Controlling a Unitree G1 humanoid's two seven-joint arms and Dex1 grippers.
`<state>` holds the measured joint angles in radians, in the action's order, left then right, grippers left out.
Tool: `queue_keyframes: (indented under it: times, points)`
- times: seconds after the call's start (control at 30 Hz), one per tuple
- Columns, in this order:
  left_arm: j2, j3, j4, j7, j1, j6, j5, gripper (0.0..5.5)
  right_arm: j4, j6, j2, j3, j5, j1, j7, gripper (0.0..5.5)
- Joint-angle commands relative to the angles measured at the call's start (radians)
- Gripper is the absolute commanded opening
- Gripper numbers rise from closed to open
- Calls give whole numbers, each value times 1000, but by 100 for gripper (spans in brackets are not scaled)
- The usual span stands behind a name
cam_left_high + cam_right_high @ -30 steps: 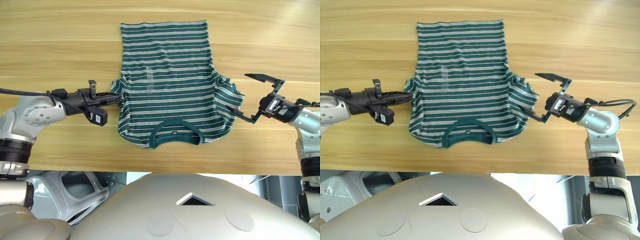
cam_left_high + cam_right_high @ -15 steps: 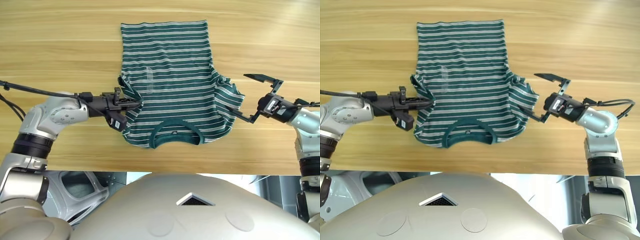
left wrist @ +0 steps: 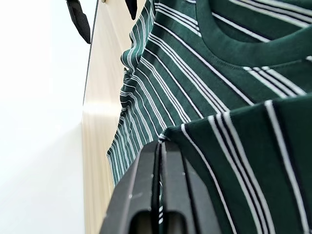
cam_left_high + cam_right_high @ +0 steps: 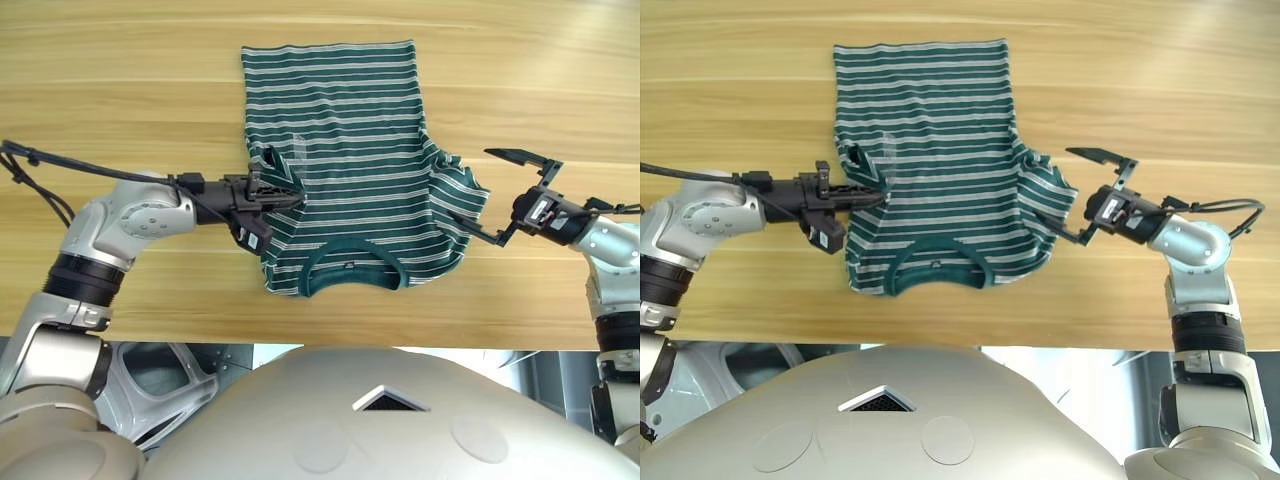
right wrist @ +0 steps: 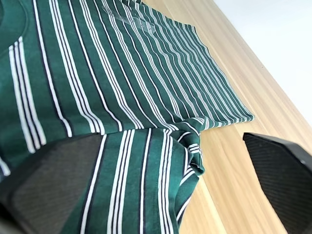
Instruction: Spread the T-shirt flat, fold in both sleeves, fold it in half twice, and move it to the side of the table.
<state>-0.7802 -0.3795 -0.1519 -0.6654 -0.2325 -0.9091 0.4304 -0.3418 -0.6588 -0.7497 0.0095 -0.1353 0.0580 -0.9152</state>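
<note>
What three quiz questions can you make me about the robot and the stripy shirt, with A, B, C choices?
1. Where is the collar of the T-shirt?
A. On the edge nearest the robot.
B. On the far edge.
C. On the robot's right side.

2. What colour is the T-shirt?
A. Red with dots.
B. Dark green with thin white stripes.
C. Plain yellow.

3. How is the right gripper set?
A. Fingers shut on the collar.
B. Fingers shut on nothing.
C. Fingers open wide.

Answers:
1 A, the neck hole lies on the robot's side of the shirt.
2 B, green cloth with white stripes shows in all the views.
3 C, one finger is at the right sleeve and the other stands well apart from it.
</note>
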Motion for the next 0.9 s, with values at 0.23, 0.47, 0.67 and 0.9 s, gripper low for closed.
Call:
queue_keyframes:
  times: [0.23, 0.47, 0.67, 0.9]
  points:
    - [52, -82, -57, -27, -9, 49, 31, 2, 3, -4, 9, 5, 4, -25, 1, 540]
    - [41, -100, -46, -96, 6, 106, -37, 86, -2, -6, 16, 6, 5, -33, 1, 540]
    - [45, -63, -25, -70, 0, 140, -51, 184, -6, -7, 20, 5, 4, -35, -4, 540]
    - [39, 0, -19, -31, 11, 151, -90, 291, 0, -2, 19, -15, -14, -40, 3, 540]
